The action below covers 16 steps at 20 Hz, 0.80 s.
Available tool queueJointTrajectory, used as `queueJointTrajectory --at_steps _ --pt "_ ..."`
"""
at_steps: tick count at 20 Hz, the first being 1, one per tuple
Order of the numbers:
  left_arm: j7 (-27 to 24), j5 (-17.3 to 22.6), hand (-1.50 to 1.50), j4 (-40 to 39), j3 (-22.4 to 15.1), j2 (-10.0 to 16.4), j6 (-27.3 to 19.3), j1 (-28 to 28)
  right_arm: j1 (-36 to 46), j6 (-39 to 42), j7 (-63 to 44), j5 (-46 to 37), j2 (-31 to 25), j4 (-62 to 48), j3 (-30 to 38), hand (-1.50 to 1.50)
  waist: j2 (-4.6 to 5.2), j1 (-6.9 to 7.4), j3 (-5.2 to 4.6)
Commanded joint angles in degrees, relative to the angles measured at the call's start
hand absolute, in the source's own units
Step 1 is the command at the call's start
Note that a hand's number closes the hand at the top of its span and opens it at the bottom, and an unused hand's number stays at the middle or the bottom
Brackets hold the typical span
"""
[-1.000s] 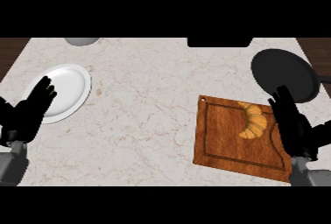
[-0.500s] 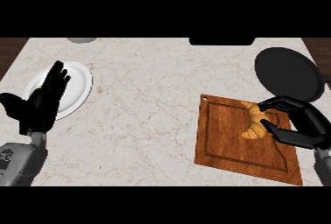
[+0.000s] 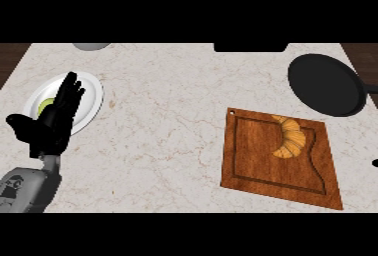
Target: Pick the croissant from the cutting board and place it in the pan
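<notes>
Croissant (image 3: 289, 141) lies on the wooden cutting board (image 3: 273, 175), in the board's upper right part and curved like a crescent. No hand is touching it. The black pan (image 3: 327, 85) sits on the bench (image 3: 170, 125) just beyond the board's far right corner, and nothing shows inside it.

By this view the task has not got far. The pick is not made, and the carry across to the pan and the release are both still to do.

The left hand (image 3: 55, 117) stands at the view's left over a white plate (image 3: 92, 100), fingers (image 3: 71, 90) straight and spread, holding nothing. It looks to be at rest. A dark speck at the right edge may be the right hand (image 3: 375, 163), but too little of it shows to tell its state.
</notes>
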State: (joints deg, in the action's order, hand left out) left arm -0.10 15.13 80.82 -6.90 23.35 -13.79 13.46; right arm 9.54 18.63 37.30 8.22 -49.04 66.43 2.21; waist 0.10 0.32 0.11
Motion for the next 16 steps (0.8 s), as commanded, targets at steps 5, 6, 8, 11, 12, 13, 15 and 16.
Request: queueJointTrajectory --at_steps 5,6,8,11,12,13,15,16 --pt "-0.16 -2.14 0.0 0.83 -1.36 -2.51 -1.37 -1.16 4.27 7.5 -6.0 -8.18 -13.96 4.45 -1.66 -1.5 -0.24 -0.13 -0.18" --pt "0.86 -1.9 0.0 1.56 -0.44 -1.95 -0.85 -0.1 8.19 8.85 -8.95 -8.0 -12.84 2.11 -1.59 -1.5 -0.08 0.38 -0.14" --pt "1.98 -0.08 0.0 0.79 2.12 0.38 2.09 0.94 12.38 11.54 -13.9 -6.52 -13.15 4.14 -1.02 -1.5 -0.06 0.42 -0.17" --pt "3.17 -0.79 0.0 5.27 2.1 -0.3 1.61 -2.05 15.78 9.33 -14.97 -11.33 -10.21 3.78 -2.0 -1.5 -0.08 0.6 -0.12" --pt "1.19 -0.82 0.0 1.15 2.83 -0.61 3.52 -0.01 16.08 9.29 -14.54 -12.77 -9.53 4.63 -2.3 -1.5 -0.02 0.21 -0.13" --pt "1.14 -3.45 0.0 1.57 0.15 -3.03 0.87 -0.4 19.08 8.88 -18.1 -13.0 -7.84 5.67 -3.43 -1.5 0.0 0.4 -0.14" --pt "1.41 -3.35 0.0 -1.29 2.2 -3.39 1.49 2.16 17.44 10.31 -21.8 -12.46 -6.7 10.26 -2.37 -1.5 -0.11 -0.29 -0.14" --pt "4.2 -4.73 0.0 4.68 1.09 -4.09 -0.88 0.06 18.67 12.15 -20.86 -12.52 -6.78 7.8 -1.08 -1.5 -0.14 0.03 -0.12"
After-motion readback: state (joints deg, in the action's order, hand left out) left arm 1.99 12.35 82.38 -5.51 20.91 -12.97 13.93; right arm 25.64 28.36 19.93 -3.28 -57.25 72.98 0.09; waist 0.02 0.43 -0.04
